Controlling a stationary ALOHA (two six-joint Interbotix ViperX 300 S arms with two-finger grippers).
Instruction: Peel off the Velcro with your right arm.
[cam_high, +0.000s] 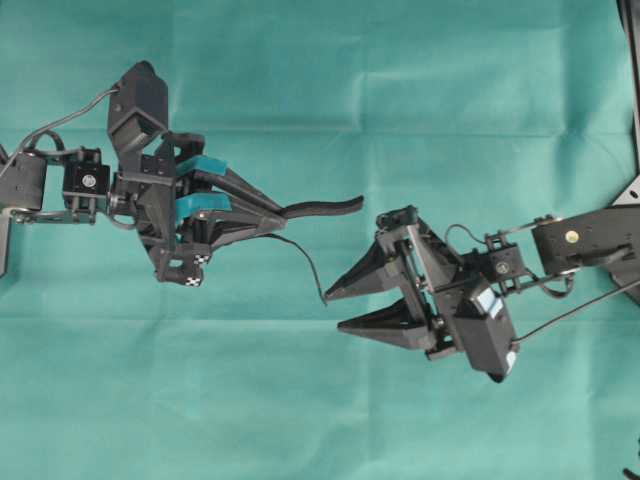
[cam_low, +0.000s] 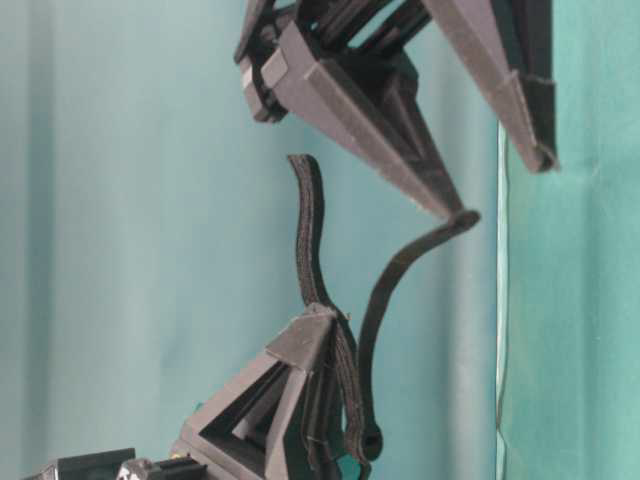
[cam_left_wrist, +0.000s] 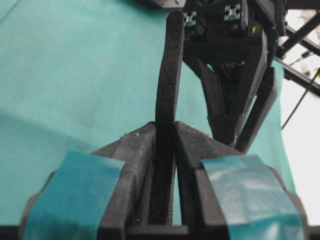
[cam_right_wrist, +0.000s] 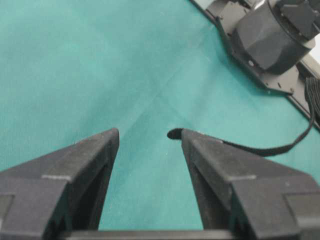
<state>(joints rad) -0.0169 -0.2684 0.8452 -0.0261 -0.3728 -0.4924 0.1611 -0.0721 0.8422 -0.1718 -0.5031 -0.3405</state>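
Task progress, judged: peel looks largely done. The Velcro (cam_high: 318, 207) is seen split into two layers along most of its length; both stay joined or clamped at the base inside the left gripper (cam_high: 262, 211), which is shut on the strip w/ its teal-taped fingers (cam_left_wrist: 87, 187). The thick layer juts out free toward the right arm; the thin layer (cam_high: 303, 255) curves away, its rounded tip lying against or just beside one finger of the right gripper (cam_high: 334, 308). Whether it touches can't be told for certain.

The right gripper is partly open, nothing clamped betw. the fingers (cam_right_wrist: 227, 165). What's left, if anything: full separation at the clamped base; not visible whether layers are still bonded there.

Surface: the teal cloth (cam_high: 300, 420) covers the table, w/ faint fold creases. Strip is held above it, not resting. Room: a pale wall is seen in the left wrist view; black frame parts at the right edge.
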